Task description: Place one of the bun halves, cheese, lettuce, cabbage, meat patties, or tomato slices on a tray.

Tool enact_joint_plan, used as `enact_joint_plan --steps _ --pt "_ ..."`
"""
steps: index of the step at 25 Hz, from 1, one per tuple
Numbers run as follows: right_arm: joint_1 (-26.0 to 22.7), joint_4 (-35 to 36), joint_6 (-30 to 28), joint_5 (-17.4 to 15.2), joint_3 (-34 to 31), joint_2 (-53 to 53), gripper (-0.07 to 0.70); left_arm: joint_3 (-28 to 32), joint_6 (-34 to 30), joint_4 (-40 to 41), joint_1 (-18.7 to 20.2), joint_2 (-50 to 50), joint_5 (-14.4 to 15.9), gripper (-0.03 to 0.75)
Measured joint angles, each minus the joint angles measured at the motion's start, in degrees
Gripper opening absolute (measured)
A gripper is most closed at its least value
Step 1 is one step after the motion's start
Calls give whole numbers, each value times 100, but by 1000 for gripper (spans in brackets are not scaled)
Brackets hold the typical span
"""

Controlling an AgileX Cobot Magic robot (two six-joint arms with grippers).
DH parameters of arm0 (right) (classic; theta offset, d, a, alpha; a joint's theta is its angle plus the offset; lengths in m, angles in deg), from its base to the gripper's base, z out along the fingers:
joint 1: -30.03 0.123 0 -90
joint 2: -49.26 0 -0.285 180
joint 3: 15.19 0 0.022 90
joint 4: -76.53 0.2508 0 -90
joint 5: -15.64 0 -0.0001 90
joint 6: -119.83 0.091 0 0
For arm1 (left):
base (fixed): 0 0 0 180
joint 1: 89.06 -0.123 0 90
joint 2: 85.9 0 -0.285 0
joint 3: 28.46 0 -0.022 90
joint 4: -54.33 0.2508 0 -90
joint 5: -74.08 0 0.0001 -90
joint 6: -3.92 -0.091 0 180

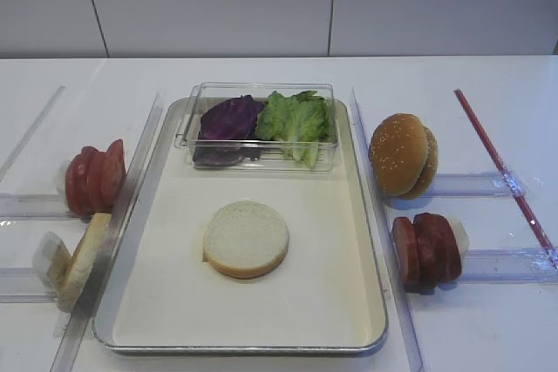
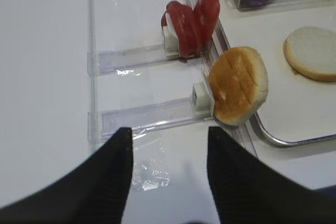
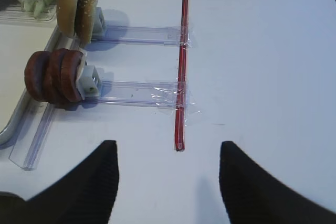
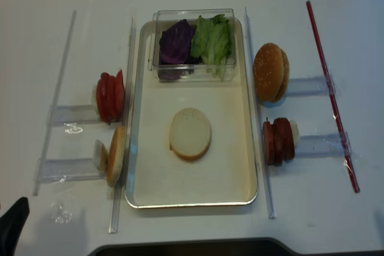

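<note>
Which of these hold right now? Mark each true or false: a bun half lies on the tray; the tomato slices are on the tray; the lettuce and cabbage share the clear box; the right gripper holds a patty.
1. A bun half lies on the tray: true.
2. The tomato slices are on the tray: false, they stand in a holder left of it.
3. The lettuce and cabbage share the clear box: true.
4. The right gripper holds a patty: false, its jaws are open and empty; the meat patties stand right of the tray.

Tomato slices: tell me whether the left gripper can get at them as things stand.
Probably yes. The left gripper is open and empty, and the tomato slices stand ahead of it outside the tray; only the upright bun half crowds the right side of the approach.
</note>
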Motion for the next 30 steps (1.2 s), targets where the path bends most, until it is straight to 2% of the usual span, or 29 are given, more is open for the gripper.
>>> enact_joint_plan --steps 7,11,15,20,30 --pt "0 0 0 0 0 0 463 0 0 11 0 -634 86 344" --pt "0 0 0 0 0 0 463 0 0 36 0 -634 406 344" --pt "0 0 0 0 0 0 463 122 187 403 0 -641 702 344" --pt "0 0 0 0 0 0 463 132 463 626 0 -641 715 344" --pt "0 0 0 0 0 0 463 132 564 682 0 -641 728 344"
